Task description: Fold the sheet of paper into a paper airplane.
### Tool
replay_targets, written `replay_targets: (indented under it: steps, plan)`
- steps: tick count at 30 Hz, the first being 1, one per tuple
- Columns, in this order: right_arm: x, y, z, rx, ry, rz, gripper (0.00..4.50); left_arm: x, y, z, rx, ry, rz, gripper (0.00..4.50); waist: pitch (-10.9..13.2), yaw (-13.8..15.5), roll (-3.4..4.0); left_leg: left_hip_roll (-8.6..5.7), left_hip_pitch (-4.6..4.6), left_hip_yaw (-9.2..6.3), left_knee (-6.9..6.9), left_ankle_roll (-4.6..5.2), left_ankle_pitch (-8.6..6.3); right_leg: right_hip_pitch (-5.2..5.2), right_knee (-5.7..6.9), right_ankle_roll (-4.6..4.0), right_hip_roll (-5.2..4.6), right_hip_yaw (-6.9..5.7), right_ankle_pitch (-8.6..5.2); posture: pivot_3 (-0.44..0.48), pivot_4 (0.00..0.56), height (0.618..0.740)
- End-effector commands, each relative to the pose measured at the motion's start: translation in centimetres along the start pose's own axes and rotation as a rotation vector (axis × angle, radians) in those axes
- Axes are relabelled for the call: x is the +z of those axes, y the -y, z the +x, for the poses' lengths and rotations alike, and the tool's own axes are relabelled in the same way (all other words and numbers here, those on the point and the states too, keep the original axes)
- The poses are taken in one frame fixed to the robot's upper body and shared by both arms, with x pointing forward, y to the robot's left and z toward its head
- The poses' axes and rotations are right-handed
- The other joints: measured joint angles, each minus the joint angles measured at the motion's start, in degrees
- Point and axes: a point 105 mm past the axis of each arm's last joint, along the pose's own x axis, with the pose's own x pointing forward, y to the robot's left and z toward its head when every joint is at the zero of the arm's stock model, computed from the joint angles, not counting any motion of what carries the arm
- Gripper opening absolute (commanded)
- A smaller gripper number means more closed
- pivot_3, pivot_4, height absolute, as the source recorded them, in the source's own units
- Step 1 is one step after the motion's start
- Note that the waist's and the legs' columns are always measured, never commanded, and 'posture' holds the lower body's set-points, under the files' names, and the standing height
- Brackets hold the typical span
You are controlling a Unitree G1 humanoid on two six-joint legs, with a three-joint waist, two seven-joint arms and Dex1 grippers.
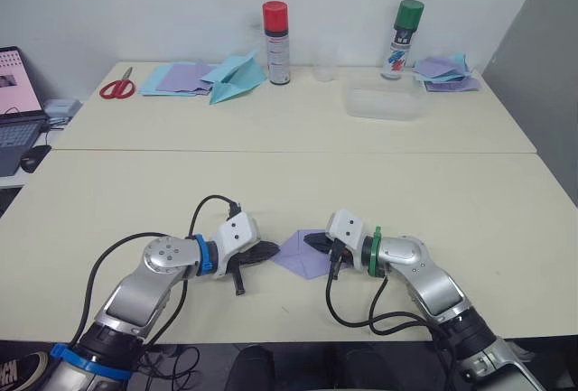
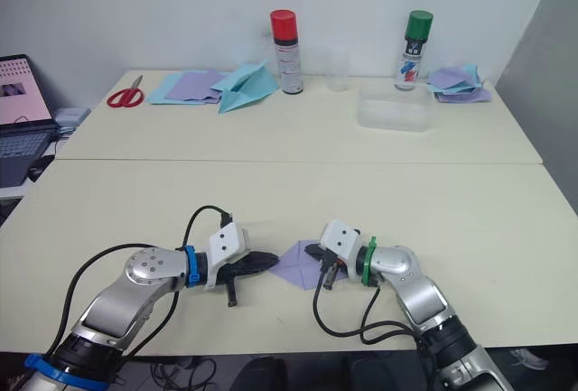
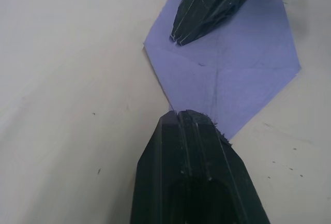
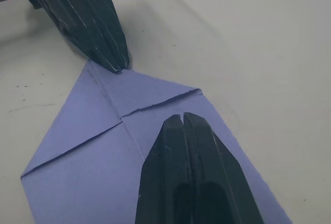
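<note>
The sheet of paper (image 1: pixel 300 256) is lavender and lies flat near the table's front edge, between my two grippers. Two of its corners are folded in as triangular flaps (image 4: pixel 145 97) that meet along a centre crease, so the end toward my left gripper is pointed. My left gripper (image 1: pixel 275 248) is shut, with its tip (image 3: pixel 178 114) touching that pointed end. My right gripper (image 1: pixel 311 240) is shut too, and its tip (image 4: pixel 183 116) rests on top of the paper beside the flap edges. Neither gripper holds the paper.
On the far table stand a light-blue paper airplane (image 1: pixel 237 79) on loose sheets, red scissors (image 1: pixel 117 88), a red-capped can (image 1: pixel 275 43), a green-capped can (image 1: pixel 404 39), a clear tub (image 1: pixel 384 102) and a paper stack (image 1: pixel 447 73). A laptop (image 1: pixel 13 111) sits far left.
</note>
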Motion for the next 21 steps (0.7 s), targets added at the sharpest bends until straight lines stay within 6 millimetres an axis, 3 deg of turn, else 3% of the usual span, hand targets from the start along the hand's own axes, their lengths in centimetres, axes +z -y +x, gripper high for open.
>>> replay_targets:
  steps: [1,3,7,13,18,21]
  plan:
    - [1.5,-0.3,-0.7,0.036,0.048,-0.052,0.21,-3.1,0.6,0.5,-0.028,-0.119,-0.013,0.0,0.02,0.12,0.03,-0.03,0.0,0.01,0.0,0.0,0.0,0.01,-0.02,0.0,-0.03,0.0,0.0,0.0,0.15,0.74]
    - [2.0,0.1,-1.4,0.042,0.052,-0.094,0.6,-3.2,0.6,0.6,-0.029,-0.117,-0.015,0.0,0.03,0.14,0.04,-0.05,-0.01,0.03,0.01,0.0,0.0,0.02,-0.03,0.03,-0.07,0.01,0.0,0.0,0.15,0.74]
    - [2.2,1.1,-4.0,0.075,0.021,-0.23,1.98,-3.0,0.6,0.7,-0.031,-0.095,-0.038,0.0,0.07,0.2,0.1,-0.1,0.0,0.03,0.03,0.0,0.0,0.06,-0.04,0.07,-0.11,-0.02,0.01,0.0,0.15,0.74]
    - [-0.4,0.9,-7.5,0.134,-0.098,-0.491,4.23,-3.0,0.6,0.7,-0.032,-0.089,-0.043,0.0,0.07,0.22,0.1,-0.1,0.05,0.0,0.03,0.0,0.0,0.13,-0.06,0.1,-0.11,-0.09,-0.01,0.0,0.15,0.74]
    - [-2.1,2.3,-8.9,0.085,-0.173,-0.642,4.23,-3.0,0.7,0.7,-0.028,-0.085,-0.049,0.0,0.07,0.14,0.12,-0.11,0.18,0.01,0.04,0.0,0.0,0.25,-0.06,0.11,-0.11,-0.05,-0.01,0.0,0.15,0.74]
    - [-2.4,2.4,-8.7,0.093,-0.185,-0.694,4.23,-3.0,0.7,0.7,-0.024,-0.083,-0.053,0.0,0.07,0.13,0.11,-0.13,0.3,0.03,0.05,0.0,0.0,0.41,-0.12,0.13,-0.14,-0.03,0.0,0.0,0.15,0.74]
